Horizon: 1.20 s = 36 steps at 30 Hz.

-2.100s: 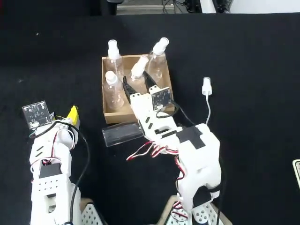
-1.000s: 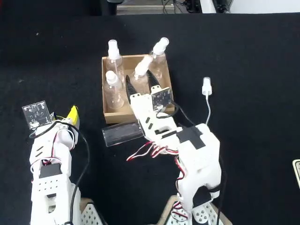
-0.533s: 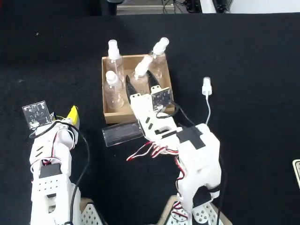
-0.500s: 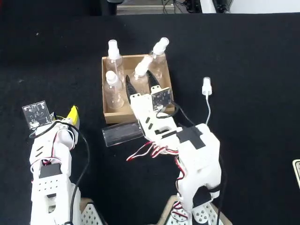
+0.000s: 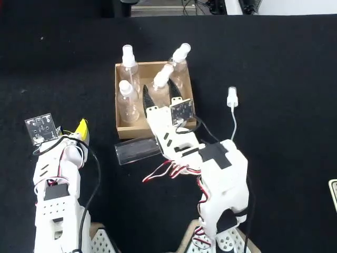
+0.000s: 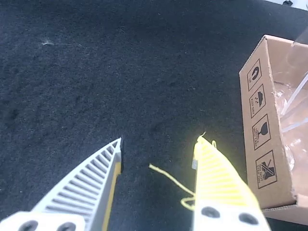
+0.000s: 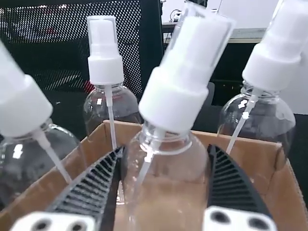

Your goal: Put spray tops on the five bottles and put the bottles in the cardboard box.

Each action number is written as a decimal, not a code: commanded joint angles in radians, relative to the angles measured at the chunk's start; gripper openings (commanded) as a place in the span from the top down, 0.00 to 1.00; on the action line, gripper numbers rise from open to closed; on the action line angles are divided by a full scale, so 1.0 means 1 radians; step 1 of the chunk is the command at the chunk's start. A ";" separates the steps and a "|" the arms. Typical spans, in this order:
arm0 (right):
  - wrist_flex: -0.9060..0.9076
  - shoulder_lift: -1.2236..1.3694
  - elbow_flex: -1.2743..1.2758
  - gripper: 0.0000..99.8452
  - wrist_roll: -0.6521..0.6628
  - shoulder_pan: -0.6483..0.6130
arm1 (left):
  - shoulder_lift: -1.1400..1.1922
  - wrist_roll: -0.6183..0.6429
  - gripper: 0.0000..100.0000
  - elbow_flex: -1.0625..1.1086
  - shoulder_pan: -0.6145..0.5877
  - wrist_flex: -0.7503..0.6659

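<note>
Where legible, handling symbols (image 6: 263, 130) on cardboard box (image 6: 280, 190).

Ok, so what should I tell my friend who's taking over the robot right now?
Left end effector: open, empty, over the table beside the cardboard box.
Right end effector: shut on a topped bottle inside the box.
Done: three other bottles with tops stand in the box.
Left: release this one. Then fit the loose spray top, lying on the table, onto what looks like the fifth bottle, lying by the box's front, and box it.
</note>
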 commanded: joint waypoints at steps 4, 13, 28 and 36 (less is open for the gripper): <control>-0.011 -0.048 0.024 0.79 -0.008 -0.009 | -0.014 -0.005 0.78 -0.012 0.007 -0.020; -0.046 -0.093 0.094 0.79 -0.006 -0.032 | -0.014 -0.005 0.78 -0.012 0.007 -0.021; -0.044 -0.094 0.090 0.79 -0.005 -0.035 | -0.014 -0.005 0.78 -0.012 0.007 -0.020; 0.058 -0.099 0.036 0.72 -0.008 -0.038 | -0.014 -0.005 0.78 -0.012 0.007 -0.020</control>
